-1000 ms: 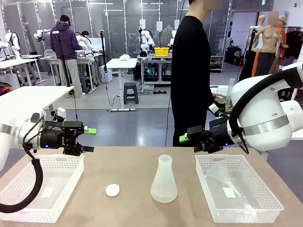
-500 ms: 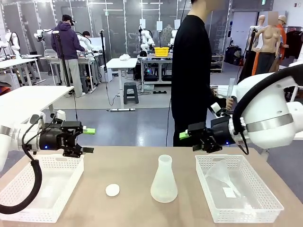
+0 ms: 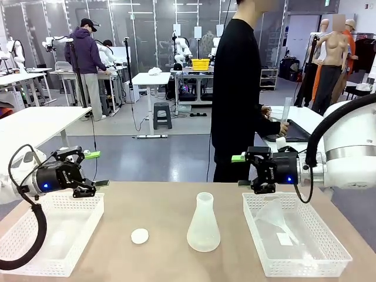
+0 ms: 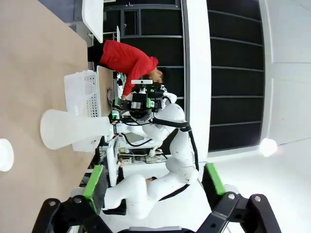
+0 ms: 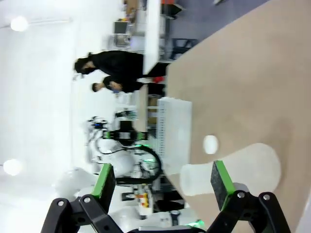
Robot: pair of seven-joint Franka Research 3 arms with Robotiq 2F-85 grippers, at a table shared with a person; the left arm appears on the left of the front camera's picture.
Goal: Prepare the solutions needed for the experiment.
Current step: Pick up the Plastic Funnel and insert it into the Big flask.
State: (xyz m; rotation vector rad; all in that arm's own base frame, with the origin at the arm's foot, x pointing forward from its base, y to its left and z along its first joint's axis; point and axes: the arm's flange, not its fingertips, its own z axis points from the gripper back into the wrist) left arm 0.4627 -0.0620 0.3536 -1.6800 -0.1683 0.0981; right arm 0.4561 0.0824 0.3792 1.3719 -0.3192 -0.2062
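An empty clear conical flask (image 3: 203,226) stands upright at the table's middle, with a small white disc (image 3: 140,236) to its left. My left gripper (image 3: 97,169) hovers open over the far edge of the left white basket (image 3: 35,247), holding nothing. My right gripper (image 3: 241,170) hangs open above the far left corner of the right white basket (image 3: 329,258), also holding nothing. Both point inward at the flask, well apart from it. In the left wrist view the flask (image 4: 73,128) lies beyond my open fingers (image 4: 95,182); the right wrist view shows the flask (image 5: 233,167) and the disc (image 5: 210,143). The solutions are out of view.
A clear plastic funnel (image 3: 275,212) lies in the right basket. A person in black (image 3: 238,88) stands at the far side, turned toward a side table on the right, one hand at a tall clear tube (image 3: 286,111). Bare tabletop surrounds the flask.
My left gripper moved left, my right gripper slightly up. Both stayed open. The flask and disc have not moved.
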